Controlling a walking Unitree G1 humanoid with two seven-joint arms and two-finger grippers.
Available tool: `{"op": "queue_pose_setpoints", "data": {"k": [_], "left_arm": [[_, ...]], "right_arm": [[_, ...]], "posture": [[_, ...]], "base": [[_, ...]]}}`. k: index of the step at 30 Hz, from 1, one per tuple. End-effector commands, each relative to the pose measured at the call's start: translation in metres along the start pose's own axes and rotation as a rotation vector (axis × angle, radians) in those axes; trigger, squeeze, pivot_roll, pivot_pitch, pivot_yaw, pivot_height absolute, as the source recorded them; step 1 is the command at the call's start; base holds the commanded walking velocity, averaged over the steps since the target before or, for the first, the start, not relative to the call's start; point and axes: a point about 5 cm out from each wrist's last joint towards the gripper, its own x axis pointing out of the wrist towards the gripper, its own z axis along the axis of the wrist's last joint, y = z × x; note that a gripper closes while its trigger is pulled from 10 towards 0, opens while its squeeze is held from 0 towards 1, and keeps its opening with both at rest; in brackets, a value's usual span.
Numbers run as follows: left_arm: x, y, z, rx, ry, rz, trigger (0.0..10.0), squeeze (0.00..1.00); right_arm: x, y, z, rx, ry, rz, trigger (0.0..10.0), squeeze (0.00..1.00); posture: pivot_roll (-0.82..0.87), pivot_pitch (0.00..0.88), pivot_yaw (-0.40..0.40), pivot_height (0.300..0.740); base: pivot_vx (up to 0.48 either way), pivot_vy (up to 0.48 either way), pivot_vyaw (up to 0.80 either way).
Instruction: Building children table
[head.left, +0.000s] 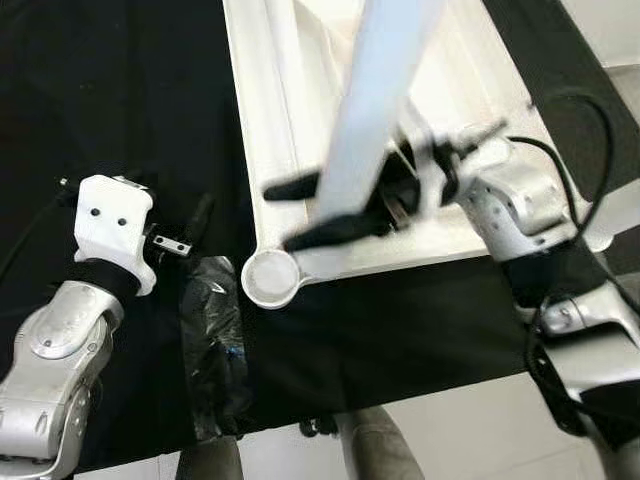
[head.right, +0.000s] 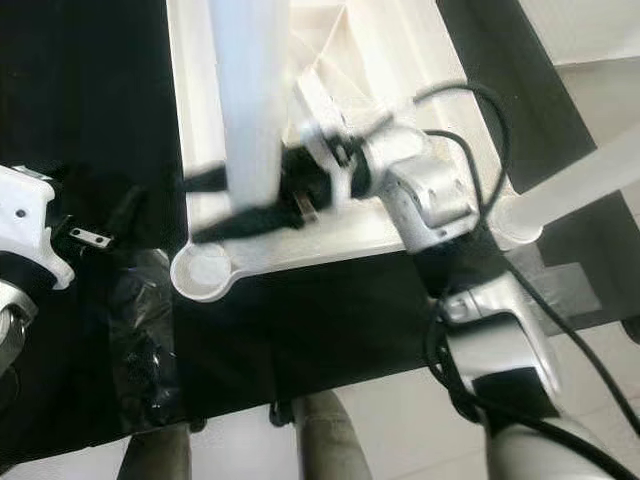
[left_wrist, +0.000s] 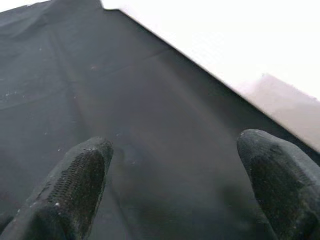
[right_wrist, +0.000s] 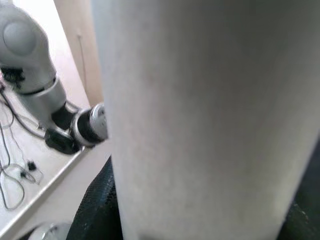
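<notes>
A black cloth covers a table, with pale flooring beyond its near edge. On it we find one white tabletop lying underside up, its rim raised around a ribbed inner face. We take this tabletop as our landmark.

We count two round leg sockets at its near corners: one empty socket at the near left corner, and one at the near right corner with a pale leg standing in it, leaning away to the right. We count two legs in all. The second leg is held above the tabletop's near edge, just up from the empty socket and tilted.

The right gripper reaches in from the right of the tabletop, its two black fingers clamped on either side of this second leg (the wrist camera confirms the pale tube between them).

The left gripper rests low over the cloth to the left of the tabletop, fingers spread apart with nothing between them.

One crumpled clear plastic bag lies on the cloth just left of the empty socket; we cannot tell its contents.
</notes>
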Motion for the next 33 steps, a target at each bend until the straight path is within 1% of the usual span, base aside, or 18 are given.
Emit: {"op": "queue_pose_setpoints", "data": {"k": [1, 2, 4, 6, 7, 8, 9, 10, 15, 19, 21, 23, 25, 26, 28, 30, 31, 33], "left_arm": [[-0.004, 0.002, -0.004, 0.002, 0.012, 0.012, 10.0, 0.00], [-0.004, 0.003, -0.004, 0.005, 0.011, 0.027, 10.0, 0.00], [-0.004, 0.004, -0.004, 0.006, 0.010, 0.031, 10.0, 0.00], [-0.005, 0.006, -0.004, 0.012, 0.008, 0.044, 10.0, 0.00], [-0.005, 0.006, -0.004, 0.012, 0.008, 0.044, 10.0, 0.00], [-0.005, 0.007, -0.003, 0.015, 0.008, 0.051, 10.0, 0.00], [-0.005, 0.007, -0.003, 0.015, 0.008, 0.051, 10.0, 0.00], [-0.006, 0.008, -0.003, 0.017, 0.008, 0.057, 10.0, 0.00], [-0.007, 0.014, -0.004, 0.025, 0.008, 0.089, 10.0, 0.00], [-0.006, 0.014, -0.004, 0.024, 0.007, 0.085, 10.0, 0.00], [-0.007, 0.010, -0.003, 0.015, 0.004, 0.068, 10.0, 0.00], [-0.007, 0.010, -0.003, 0.015, 0.004, 0.068, 10.0, 0.00], [-0.007, 0.007, -0.003, 0.004, 0.001, 0.049, 10.0, 0.00], [-0.007, 0.007, -0.003, 0.004, 0.001, 0.049, 10.0, 0.00], [-0.007, 0.002, -0.003, -0.005, -0.004, 0.029, 10.0, 0.00], [-0.007, 0.001, -0.003, -0.007, -0.006, 0.022, 10.0, 0.00], [-0.007, -0.001, -0.003, -0.011, -0.011, 0.012, 10.0, 0.00], [-0.007, -0.001, -0.003, -0.011, -0.012, 0.010, 10.0, 0.00]], "right_arm": [[0.004, 0.001, 0.008, -0.033, -0.035, 0.017, 10.0, 0.00], [0.009, 0.002, 0.008, -0.065, -0.041, 0.033, 10.0, 0.00], [0.011, 0.002, 0.008, -0.076, -0.043, 0.040, 10.0, 0.00], [0.013, 0.007, 0.004, -0.072, -0.017, 0.096, 10.0, 0.00], [0.013, 0.007, 0.004, -0.072, -0.017, 0.096, 10.0, 0.00], [0.014, 0.010, 0.000, -0.068, 0.005, 0.129, 10.0, 0.00], [0.014, 0.010, 0.000, -0.068, 0.005, 0.129, 10.0, 0.00], [0.015, 0.013, -0.003, -0.066, 0.025, 0.156, 10.0, 0.00], [0.018, 0.017, -0.008, -0.049, 0.053, 0.187, 10.0, 0.00], [0.020, 0.017, -0.010, -0.051, 0.071, 0.184, 10.0, 0.00], [0.017, 0.019, -0.013, -0.059, 0.103, 0.203, 10.0, 0.00], [0.017, 0.019, -0.013, -0.059, 0.103, 0.203, 10.0, 0.00], [0.014, 0.023, -0.016, -0.072, 0.142, 0.224, 10.0, 0.00], [0.014, 0.023, -0.016, -0.072, 0.142, 0.224, 10.0, 0.00], [0.012, 0.030, -0.020, -0.081, 0.190, 0.258, 10.0, 0.00], [0.012, 0.033, -0.021, -0.084, 0.204, 0.269, 10.0, 0.00], [0.012, 0.037, -0.025, -0.096, 0.235, 0.285, 10.0, 0.00], [0.012, 0.038, -0.026, -0.101, 0.241, 0.286, 10.0, 0.00]], "posture": [[0.07, 0.445, -0.124, 0.740], [0.07, 0.444, -0.126, 0.740], [0.07, 0.444, -0.126, 0.740], [0.07, 0.444, -0.129, 0.740], [0.07, 0.444, -0.129, 0.740], [0.08, 0.443, -0.131, 0.740], [0.08, 0.443, -0.131, 0.740], [0.08, 0.443, -0.131, 0.740], [0.07, 0.442, -0.135, 0.740], [0.07, 0.442, -0.135, 0.740], [0.07, 0.442, -0.135, 0.740], [0.07, 0.442, -0.135, 0.740], [0.08, 0.441, -0.133, 0.740], [0.08, 0.441, -0.133, 0.740], [0.07, 0.439, -0.132, 0.740], [0.07, 0.439, -0.132, 0.740], [0.07, 0.435, -0.131, 0.740], [0.07, 0.433, -0.131, 0.740]], "base": [[0.000, 0.000, 0.00], [0.000, 0.000, 0.79], [0.000, 0.000, 0.79], [0.000, 0.000, 0.80], [0.000, 0.000, 0.80], [0.000, 0.000, 0.79], [0.000, 0.000, 0.79], [0.000, 0.000, 0.79], [0.000, 0.000, 0.79], [0.000, 0.000, 0.00], [0.000, 0.000, 0.00], [0.000, 0.000, 0.00], [0.000, 0.000, 0.00], [0.000, 0.000, 0.00], [0.000, 0.000, 0.00], [0.000, 0.000, 0.00], [0.000, 0.000, 0.00], [0.000, 0.000, 0.00]]}}
